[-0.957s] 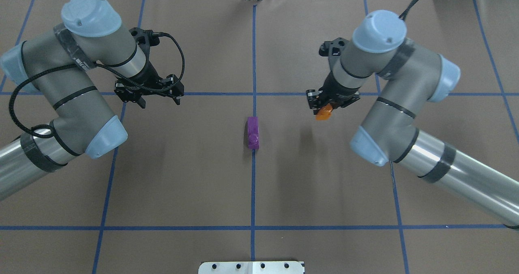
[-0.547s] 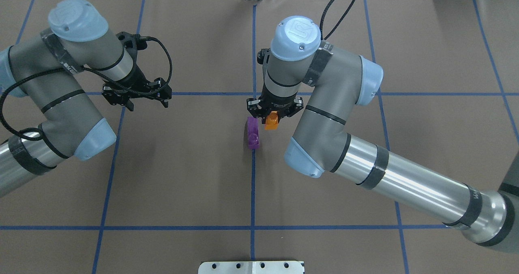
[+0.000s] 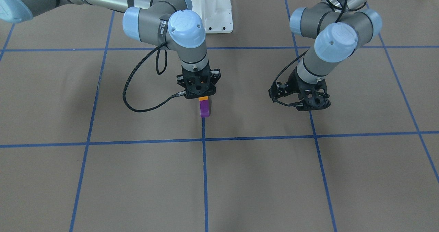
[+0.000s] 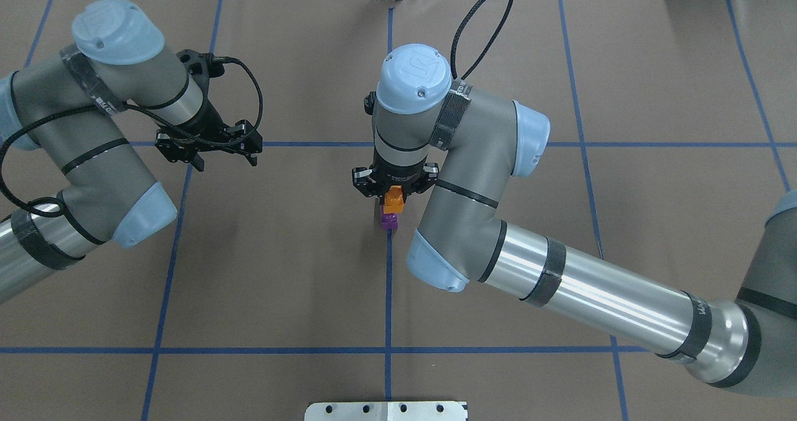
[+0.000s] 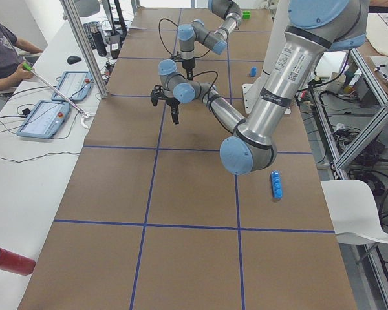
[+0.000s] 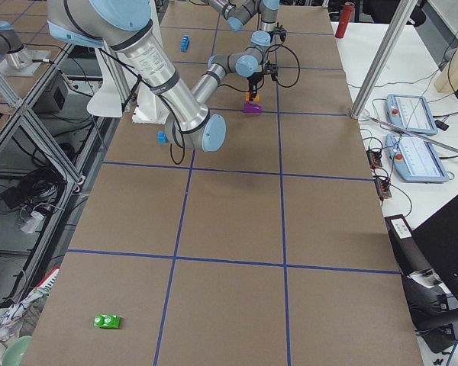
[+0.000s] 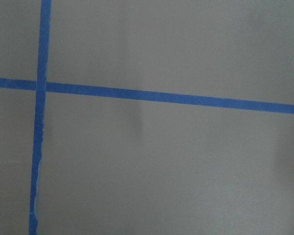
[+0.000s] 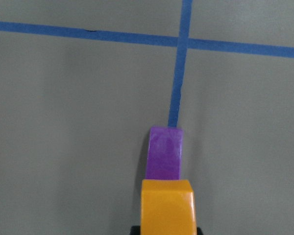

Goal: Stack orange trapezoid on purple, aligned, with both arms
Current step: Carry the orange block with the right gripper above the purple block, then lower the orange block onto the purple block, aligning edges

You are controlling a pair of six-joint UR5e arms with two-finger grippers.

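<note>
The purple brick [image 4: 390,222] lies on the brown table at the centre line, also in the front view [image 3: 204,109] and the right wrist view [image 8: 165,154]. My right gripper [image 4: 394,192] is shut on the orange trapezoid [image 4: 393,200] and holds it right over the purple brick's end nearer the robot [image 3: 203,98]. In the right wrist view the orange trapezoid [image 8: 166,205] covers the purple brick's near end. I cannot tell whether they touch. My left gripper [image 4: 227,162] is open and empty, well off to the left above the bare table [image 3: 313,105].
A blue brick [image 5: 277,184] lies near the robot-side table edge, and another blue brick [image 5: 253,71] near the white base mount [image 3: 212,12]. A green brick [image 6: 107,321] lies far off at the right end. A red cylinder [image 5: 10,261] lies at the left end.
My right arm has swung left with the orange trapezoid, from well right of the purple brick to over it. My left arm has drawn back a little to the left.
</note>
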